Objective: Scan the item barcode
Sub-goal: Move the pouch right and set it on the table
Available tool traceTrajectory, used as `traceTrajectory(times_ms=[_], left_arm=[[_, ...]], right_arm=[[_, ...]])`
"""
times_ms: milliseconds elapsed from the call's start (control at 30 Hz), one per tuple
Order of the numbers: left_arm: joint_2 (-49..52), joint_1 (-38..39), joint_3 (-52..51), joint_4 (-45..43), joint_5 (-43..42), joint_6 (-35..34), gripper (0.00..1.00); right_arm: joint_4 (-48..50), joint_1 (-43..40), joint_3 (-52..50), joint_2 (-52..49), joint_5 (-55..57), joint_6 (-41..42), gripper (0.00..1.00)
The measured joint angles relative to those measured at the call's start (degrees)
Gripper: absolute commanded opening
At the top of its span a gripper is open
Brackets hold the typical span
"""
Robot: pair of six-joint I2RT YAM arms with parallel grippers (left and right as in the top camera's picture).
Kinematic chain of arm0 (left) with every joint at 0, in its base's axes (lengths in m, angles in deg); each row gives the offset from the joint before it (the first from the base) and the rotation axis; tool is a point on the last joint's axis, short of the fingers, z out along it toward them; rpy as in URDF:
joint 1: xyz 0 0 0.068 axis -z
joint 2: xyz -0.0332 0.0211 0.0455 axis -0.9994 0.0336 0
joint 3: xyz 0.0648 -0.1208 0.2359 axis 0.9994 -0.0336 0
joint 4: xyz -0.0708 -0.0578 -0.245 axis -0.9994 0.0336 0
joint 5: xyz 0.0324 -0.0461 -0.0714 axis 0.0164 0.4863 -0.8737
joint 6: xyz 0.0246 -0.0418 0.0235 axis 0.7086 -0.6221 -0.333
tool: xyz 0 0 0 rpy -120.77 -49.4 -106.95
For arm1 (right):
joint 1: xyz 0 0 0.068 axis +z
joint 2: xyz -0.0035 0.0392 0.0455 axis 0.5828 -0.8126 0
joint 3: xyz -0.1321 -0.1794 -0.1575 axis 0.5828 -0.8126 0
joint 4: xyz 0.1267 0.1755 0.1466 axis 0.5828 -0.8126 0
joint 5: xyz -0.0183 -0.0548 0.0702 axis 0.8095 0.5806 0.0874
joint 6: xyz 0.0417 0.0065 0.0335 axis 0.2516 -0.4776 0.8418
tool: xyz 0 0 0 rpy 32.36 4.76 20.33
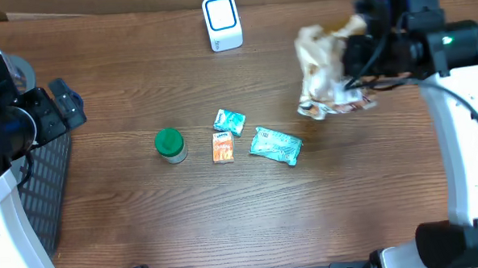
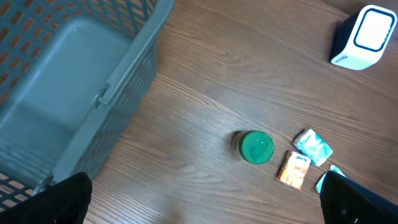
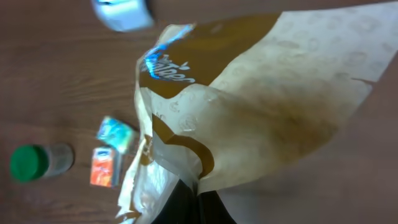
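Observation:
My right gripper (image 1: 358, 54) is shut on a crumpled beige and brown snack bag (image 1: 321, 66), which it holds above the table at the right. In the right wrist view the bag (image 3: 261, 93) fills most of the frame and its lower edge is pinched between the dark fingers of my right gripper (image 3: 199, 208). No barcode shows on the bag. The white scanner with a blue ring (image 1: 222, 22) stands at the far middle of the table, left of the bag. My left gripper (image 2: 205, 202) is open and empty at the far left, beside the basket.
A grey mesh basket (image 1: 47, 183) lies at the left edge. In the middle of the table lie a green-lidded jar (image 1: 170, 145), an orange packet (image 1: 223, 147), a small teal packet (image 1: 229, 121) and a larger teal packet (image 1: 276, 144).

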Motion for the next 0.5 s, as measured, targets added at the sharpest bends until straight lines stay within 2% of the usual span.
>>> traceTrajectory(times_ms=[300, 333, 367, 400, 433, 500], left_arm=[[0.0, 0.0, 0.0, -0.02, -0.02, 0.0, 1.0], [0.0, 0.0, 0.0, -0.02, -0.02, 0.0, 1.0], [0.0, 0.0, 0.0, 0.02, -0.02, 0.0, 1.0], [0.0, 0.0, 0.0, 0.0, 0.0, 0.0, 1.0], [0.0, 0.0, 0.0, 0.02, -0.02, 0.0, 1.0], [0.0, 0.0, 0.0, 0.0, 0.0, 0.0, 1.0]], right_arm=[[16.72, -20.35, -23.98, -0.83, -2.78, 11.15, 0.04], [18.67, -21.92, -26.38, -0.87, -2.91, 11.96, 0.07], [20.5, -23.61, -28.94, -0.94, -3.04, 12.87, 0.17], [21.88, -24.85, -31.01, -0.94, -3.04, 13.46, 0.36], [23.23, -26.03, -33.07, -0.98, -3.15, 13.84, 0.47], [24.57, -27.5, -35.65, -0.98, -3.23, 14.91, 0.54]])
